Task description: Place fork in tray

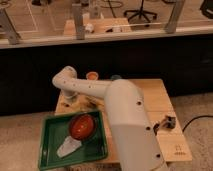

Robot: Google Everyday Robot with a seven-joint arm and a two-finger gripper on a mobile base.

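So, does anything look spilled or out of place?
Nothing stands out. The red bowl sits upright in the green tray beside a pale crumpled thing. The hand is low over the table behind the tray; I cannot make out the fork.
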